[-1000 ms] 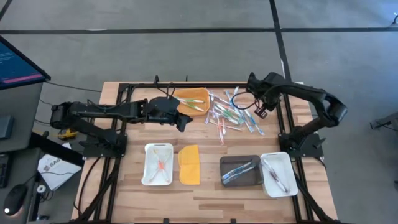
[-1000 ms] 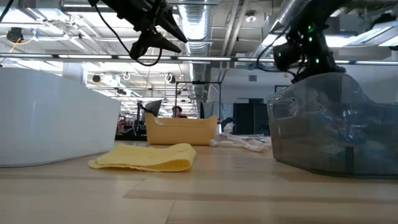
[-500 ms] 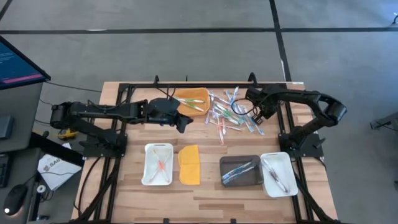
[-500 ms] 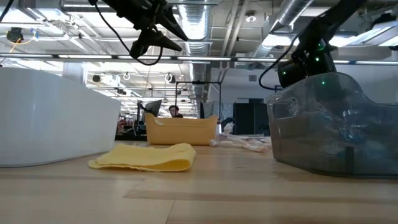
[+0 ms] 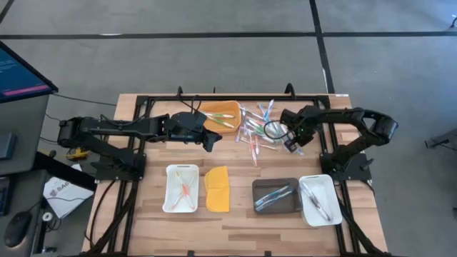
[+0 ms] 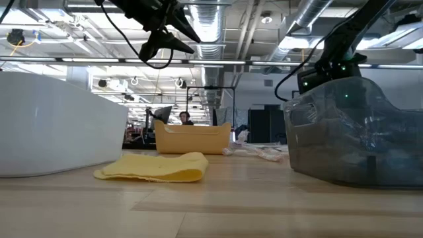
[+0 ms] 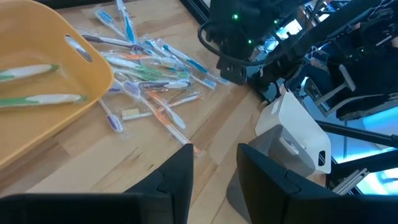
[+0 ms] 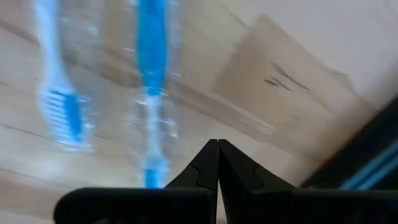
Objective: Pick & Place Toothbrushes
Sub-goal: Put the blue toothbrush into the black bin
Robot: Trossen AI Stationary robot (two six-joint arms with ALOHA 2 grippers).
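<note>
High view: the bench [image 5: 235,221] fills the middle of the frame, with three trays and a yellow cloth along its lower part and an orange tray [image 5: 220,116] at upper centre. Just right of that tray lies the heap of toothbrushes [image 5: 258,130], thin, light plastic sticks in slippery clear wrappers that will likely skid and tangle; take one across the middle of its handle. The right gripper [image 5: 288,143] sits at the heap's right edge, fingers pressed together, holding nothing visible. The left gripper [image 5: 211,140] hangs left of the heap, fingers apart and empty.
</note>
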